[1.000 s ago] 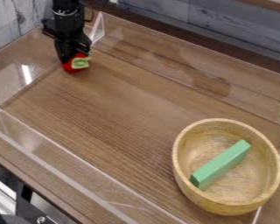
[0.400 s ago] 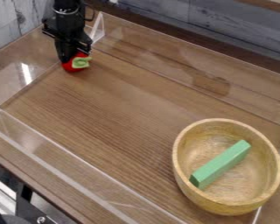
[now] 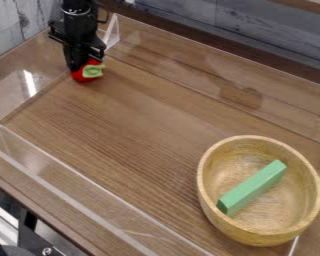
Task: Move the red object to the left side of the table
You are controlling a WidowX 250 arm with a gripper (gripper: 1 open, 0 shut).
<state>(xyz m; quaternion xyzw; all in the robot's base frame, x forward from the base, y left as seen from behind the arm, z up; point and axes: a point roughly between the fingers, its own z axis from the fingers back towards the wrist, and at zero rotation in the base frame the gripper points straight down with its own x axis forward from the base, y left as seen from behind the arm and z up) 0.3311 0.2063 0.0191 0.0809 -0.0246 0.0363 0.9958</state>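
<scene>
In the camera view, we're seeing the red object (image 3: 87,72) sitting at the worktop's far left corner, its pale green tip turned towards the middle. The black tool (image 3: 81,50) is reaching down right over it, fingers drawn in, and we're reading that as a closed grip on the toy, perhaps steadying it at the drop-off spot before letting go. Further out, the worktop (image 3: 149,125) is stretching across to the wooden bowl (image 3: 212,190) at the near right, where the green block (image 3: 252,187) is lying aslant inside, apparently stored out of this job's way. Against the earlier frames, we're finding hardly any change: tool and toy are holding their corner, bowl and block are staying put.
</scene>
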